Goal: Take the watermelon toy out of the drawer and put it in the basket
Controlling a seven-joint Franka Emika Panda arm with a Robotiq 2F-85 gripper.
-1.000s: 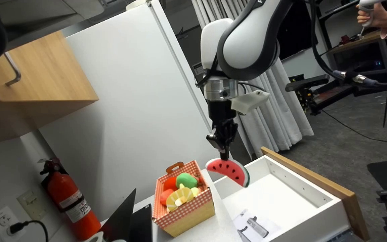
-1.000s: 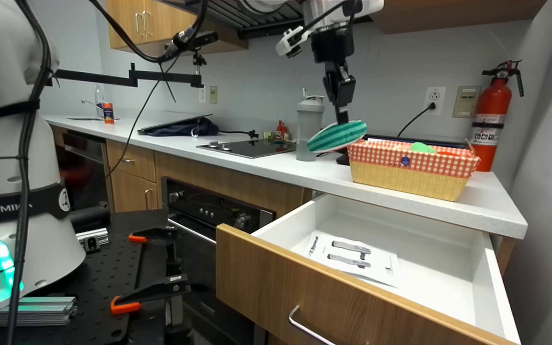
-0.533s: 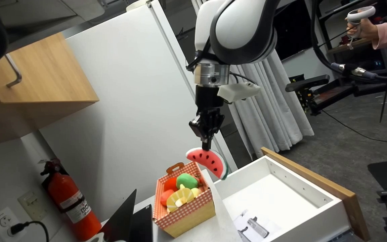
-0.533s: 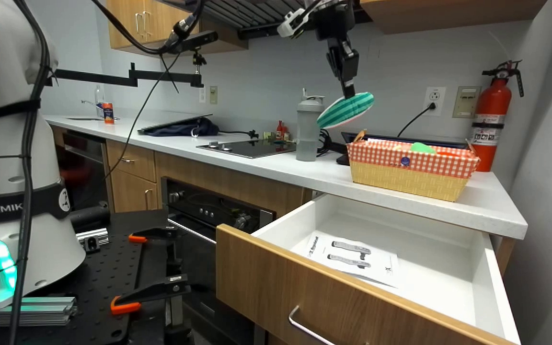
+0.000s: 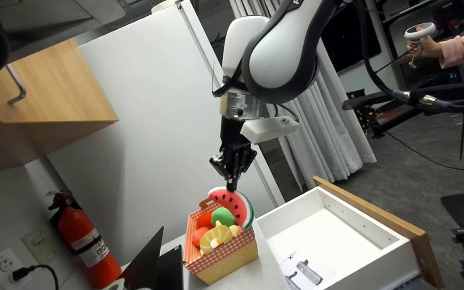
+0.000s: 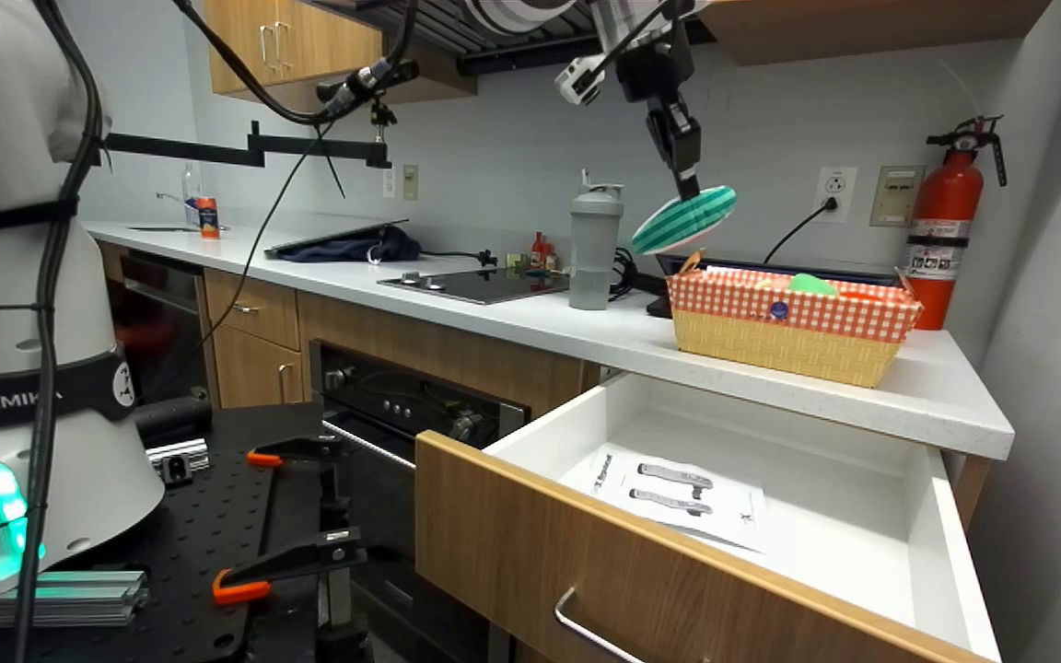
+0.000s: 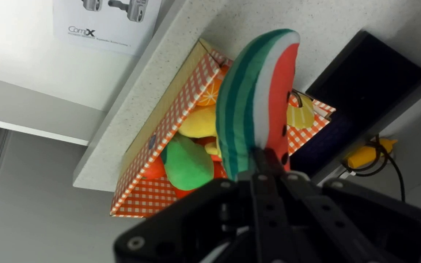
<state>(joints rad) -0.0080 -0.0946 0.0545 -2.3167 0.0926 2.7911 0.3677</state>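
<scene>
One watermelon slice [image 5: 235,206]: we see it in the air, out of the drawer [image 6: 825,502] and higher than the basket [image 6: 784,345], with a gap between it and the rim.
Gripper [image 5: 231,187]: we have it clamped on the slice, near the middle of the upper edge.
Basket end: by our reckoning the slice hangs over the end nearest the bottle [image 6: 596,244], one tip perhaps past the rim, so we do best to slide it toward the fire extinguisher [image 6: 941,235] before going down.
Fruit [image 7: 188,165]: we should lower gently until the slice rests on it, then let go, since a drop could bounce it out.
Long axis: in an exterior view we see the watermelon slice [image 6: 683,221] slanted, low tip toward the bottle, high tip toward the fire extinguisher; in the wrist view it runs somewhat askew of the basket's long side, so a small turn should line them up.
Rind and flesh: we see stripes facing the drawer side, red facing away.
</scene>
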